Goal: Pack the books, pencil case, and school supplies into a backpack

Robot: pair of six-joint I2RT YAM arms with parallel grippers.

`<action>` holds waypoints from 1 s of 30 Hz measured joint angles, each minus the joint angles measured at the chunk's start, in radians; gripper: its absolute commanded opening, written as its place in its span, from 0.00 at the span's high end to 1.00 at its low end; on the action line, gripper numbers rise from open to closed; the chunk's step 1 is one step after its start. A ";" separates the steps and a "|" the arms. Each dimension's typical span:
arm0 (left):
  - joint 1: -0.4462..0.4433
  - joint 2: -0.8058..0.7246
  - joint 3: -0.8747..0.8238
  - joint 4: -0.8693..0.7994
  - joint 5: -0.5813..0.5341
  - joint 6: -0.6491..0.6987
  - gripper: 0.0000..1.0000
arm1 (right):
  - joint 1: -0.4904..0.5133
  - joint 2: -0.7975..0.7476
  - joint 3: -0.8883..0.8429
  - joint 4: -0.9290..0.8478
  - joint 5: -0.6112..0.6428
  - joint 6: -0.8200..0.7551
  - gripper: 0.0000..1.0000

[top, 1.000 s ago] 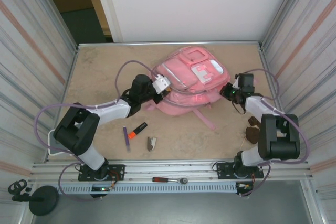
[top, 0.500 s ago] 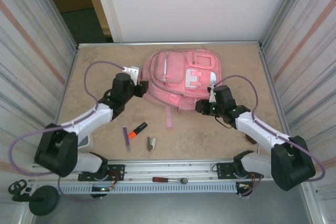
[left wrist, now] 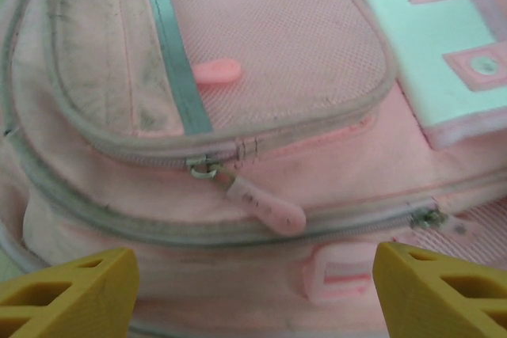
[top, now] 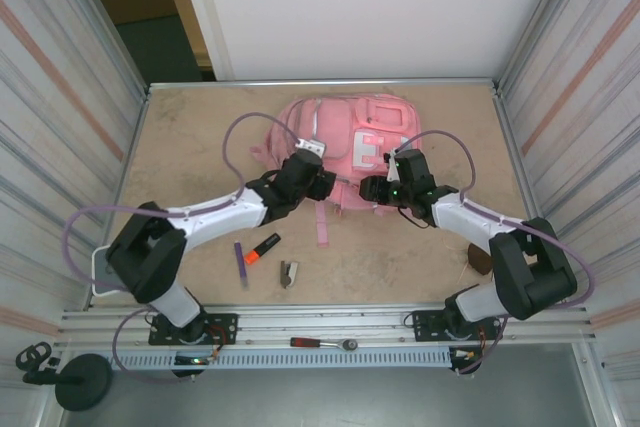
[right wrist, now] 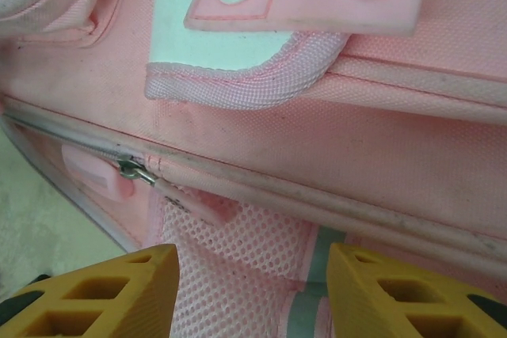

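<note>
The pink backpack (top: 345, 147) lies flat at the back middle of the table, front pockets up. My left gripper (top: 320, 185) is at its near edge, open, the yellow fingers (left wrist: 67, 294) wide apart over a pink zipper pull (left wrist: 265, 205) and a small buckle (left wrist: 337, 275). My right gripper (top: 372, 188) is at the near right edge, also open, above the mesh side pocket (right wrist: 238, 275) and a zipper pull (right wrist: 184, 200). The school supplies lie near the front left: a purple pen (top: 240, 264), an orange-and-black highlighter (top: 263, 247) and a small grey clip-like piece (top: 288, 273). Books and pencil case are out of view.
A pink strap (top: 322, 225) trails from the bag toward me. A dark brown thing (top: 478, 260) lies at the right, partly behind the right arm. A red-handled tool (top: 322, 343) rests on the front rail. Metal walls close in the table on both sides.
The backpack went from lying at a slant to lying nearly straight. Both grippers opened, then moved inward to its near edge, the left one from the bag's left side.
</note>
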 measured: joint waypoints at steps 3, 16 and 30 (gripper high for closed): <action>-0.008 0.072 0.074 -0.035 -0.055 0.016 0.24 | 0.000 0.003 -0.001 0.014 0.000 0.000 0.49; -0.008 0.138 0.119 -0.087 -0.158 0.071 0.71 | -0.004 0.007 -0.030 0.043 0.000 -0.001 0.49; -0.005 0.138 0.119 -0.090 -0.127 0.063 0.93 | -0.018 0.006 -0.030 0.039 0.000 -0.001 0.49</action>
